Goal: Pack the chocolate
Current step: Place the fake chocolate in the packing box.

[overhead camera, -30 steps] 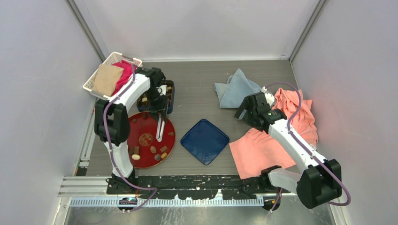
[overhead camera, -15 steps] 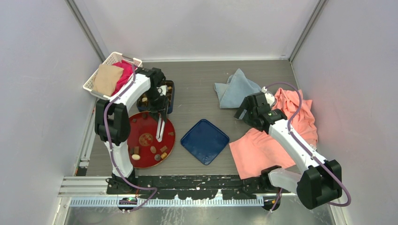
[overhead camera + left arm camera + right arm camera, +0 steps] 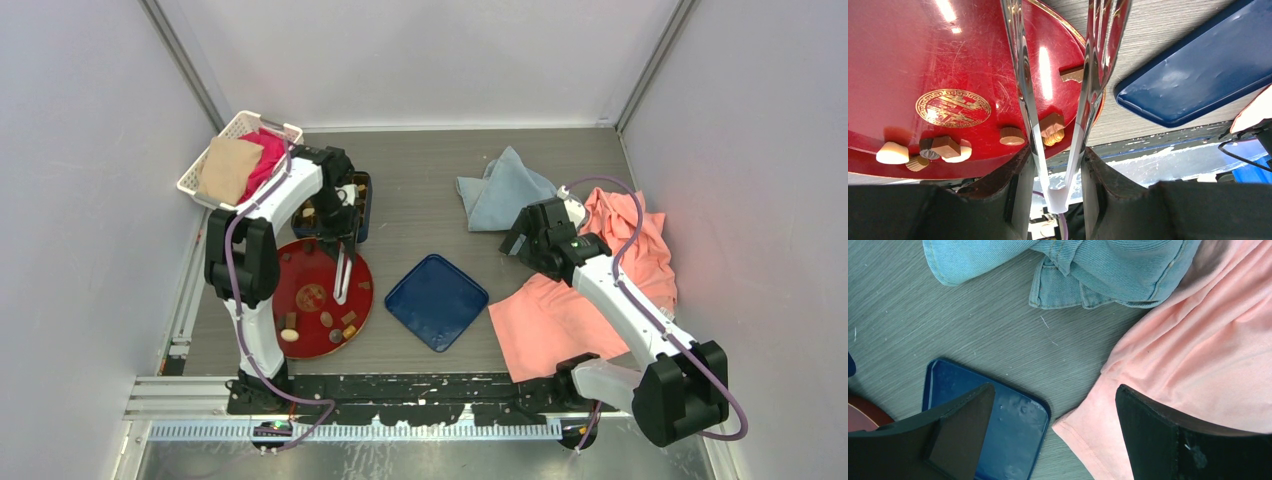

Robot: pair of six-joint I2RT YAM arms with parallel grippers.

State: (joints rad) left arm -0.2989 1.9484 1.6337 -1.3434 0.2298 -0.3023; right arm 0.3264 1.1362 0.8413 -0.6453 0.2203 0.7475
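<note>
Several small chocolate pieces [image 3: 327,319], brown, tan and cream, lie on the near part of the round red plate [image 3: 300,268]. In the left wrist view they sit along the plate's near rim [image 3: 1012,136]. My left gripper [image 3: 341,222] is shut on metal tongs [image 3: 342,275], gripped at their hinge end [image 3: 1058,167]. That end reaches out over the plate, and the tong arms run back the other way, slightly apart. A dark blue box [image 3: 360,205] with chocolates in it lies under my left wrist, mostly hidden. My right gripper [image 3: 516,241] is open and empty [image 3: 1053,425] above the table.
A dark blue square lid [image 3: 437,300] lies in the middle, also in the left wrist view [image 3: 1198,75] and the right wrist view [image 3: 988,425]. A pink cloth [image 3: 575,310] and a blue denim cloth [image 3: 505,190] lie at the right. A white basket [image 3: 235,160] of cloths stands at the back left.
</note>
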